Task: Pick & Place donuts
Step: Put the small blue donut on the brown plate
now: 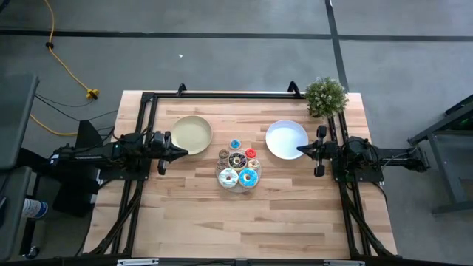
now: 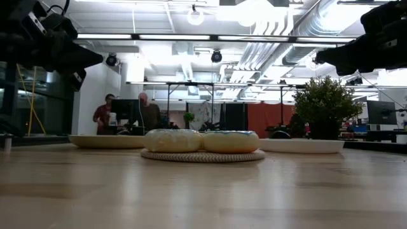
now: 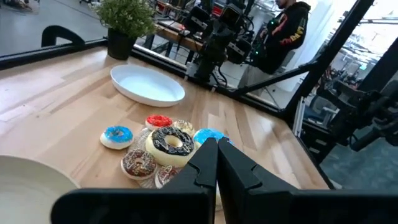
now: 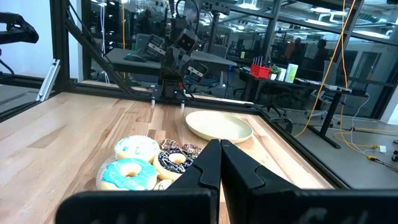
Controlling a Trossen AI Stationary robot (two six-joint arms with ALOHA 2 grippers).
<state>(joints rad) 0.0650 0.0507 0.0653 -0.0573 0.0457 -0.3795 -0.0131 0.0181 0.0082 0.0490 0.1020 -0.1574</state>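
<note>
Several small toy donuts [image 1: 238, 166] lie clustered mid-table, most of them on a round woven mat [image 2: 202, 156]. Among them are a blue-iced one [image 4: 129, 174], a white one with blue sprinkles [image 4: 137, 148], a chocolate one [image 3: 170, 144] and a red one [image 3: 158, 121]. A small blue one [image 3: 117, 135] rests on the wood beside the mat. My left gripper [image 1: 183, 151] [image 3: 216, 152] hovers shut, left of the cluster and above the table. My right gripper [image 1: 299, 150] [image 4: 220, 149] hovers shut on the cluster's right, over the white plate's near rim.
A tan plate [image 1: 192, 134] lies far-left of the donuts and a white plate [image 1: 286, 139] far-right. A potted plant [image 1: 325, 96] stands at the far right corner. A black frame [image 1: 222, 94] borders the table. Bare wood stretches toward the near edge. People stand in the room behind.
</note>
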